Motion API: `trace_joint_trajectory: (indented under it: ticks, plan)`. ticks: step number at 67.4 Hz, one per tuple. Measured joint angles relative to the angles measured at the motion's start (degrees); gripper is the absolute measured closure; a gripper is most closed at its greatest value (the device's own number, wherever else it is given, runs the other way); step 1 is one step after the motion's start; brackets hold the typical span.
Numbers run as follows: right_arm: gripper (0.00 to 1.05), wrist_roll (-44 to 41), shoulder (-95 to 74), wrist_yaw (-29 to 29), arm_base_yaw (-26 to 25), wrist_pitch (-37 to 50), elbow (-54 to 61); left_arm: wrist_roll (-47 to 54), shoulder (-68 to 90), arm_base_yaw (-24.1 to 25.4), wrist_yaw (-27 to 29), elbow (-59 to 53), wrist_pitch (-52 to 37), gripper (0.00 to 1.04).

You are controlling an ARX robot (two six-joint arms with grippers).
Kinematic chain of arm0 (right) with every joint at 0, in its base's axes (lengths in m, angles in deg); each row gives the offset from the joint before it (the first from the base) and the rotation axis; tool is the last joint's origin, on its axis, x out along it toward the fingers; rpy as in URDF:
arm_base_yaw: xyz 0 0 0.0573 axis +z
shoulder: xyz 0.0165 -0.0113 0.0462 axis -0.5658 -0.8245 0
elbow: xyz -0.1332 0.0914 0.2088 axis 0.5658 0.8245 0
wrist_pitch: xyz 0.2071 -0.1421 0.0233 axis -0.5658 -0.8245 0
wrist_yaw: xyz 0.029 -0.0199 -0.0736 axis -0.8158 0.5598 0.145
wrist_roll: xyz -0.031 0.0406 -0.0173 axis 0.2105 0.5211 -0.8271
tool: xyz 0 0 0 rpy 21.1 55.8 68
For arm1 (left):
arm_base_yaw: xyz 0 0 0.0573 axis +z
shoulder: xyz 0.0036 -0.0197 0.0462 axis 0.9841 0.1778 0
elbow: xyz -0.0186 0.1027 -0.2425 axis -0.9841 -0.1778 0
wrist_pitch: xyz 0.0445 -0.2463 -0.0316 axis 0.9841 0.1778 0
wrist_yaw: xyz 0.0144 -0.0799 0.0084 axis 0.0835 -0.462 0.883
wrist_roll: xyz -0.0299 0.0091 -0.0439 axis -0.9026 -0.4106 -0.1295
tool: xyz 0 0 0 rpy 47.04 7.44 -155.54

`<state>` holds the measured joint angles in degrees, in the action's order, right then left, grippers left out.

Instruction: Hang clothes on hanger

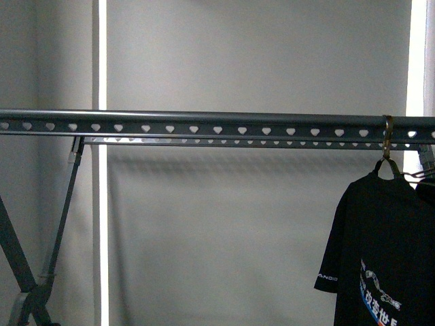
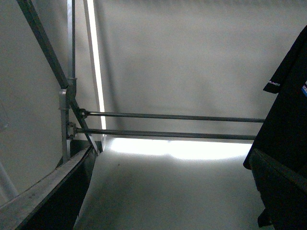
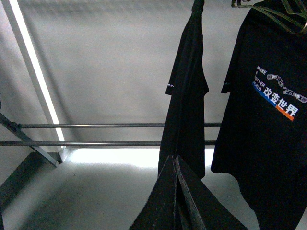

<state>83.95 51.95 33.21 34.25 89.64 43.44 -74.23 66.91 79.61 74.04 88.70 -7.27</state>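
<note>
The hanger, a long grey rail [image 1: 217,117] with heart-shaped holes, runs across the front view. A black printed T-shirt [image 1: 380,251] hangs from it at the far right by a hook [image 1: 387,146]. In the right wrist view this printed T-shirt [image 3: 268,134] hangs beside a second black T-shirt [image 3: 187,110] seen edge-on. My right gripper [image 3: 175,160] is shut with nothing between its fingers, just below and in front of the edge-on shirt. My left gripper [image 2: 168,201] is open and empty, with the T-shirt [image 2: 288,115] beside its one finger [image 2: 283,191]. Neither gripper shows in the front view.
The rack's grey legs [image 1: 61,210] stand at the left. Two lower cross bars [image 2: 172,116] span the rack, also in the right wrist view [image 3: 96,126]. A grey wall with bright vertical light strips [image 1: 102,54] lies behind. Wire hangers [image 3: 268,12] hold the shirts.
</note>
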Motion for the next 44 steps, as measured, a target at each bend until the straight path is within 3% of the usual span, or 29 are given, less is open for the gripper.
trace_joint_trajectory:
  ticks: [30,44]
  plan:
    - [1.01,-0.1,0.1,0.0,0.0,0.0,0.0,0.0,0.0,0.0,0.0,0.0,0.0,0.07]
    - [0.65,-0.1,0.1,0.0,0.0,0.0,0.0,0.0,0.0,0.0,0.0,0.0,0.0,0.07]
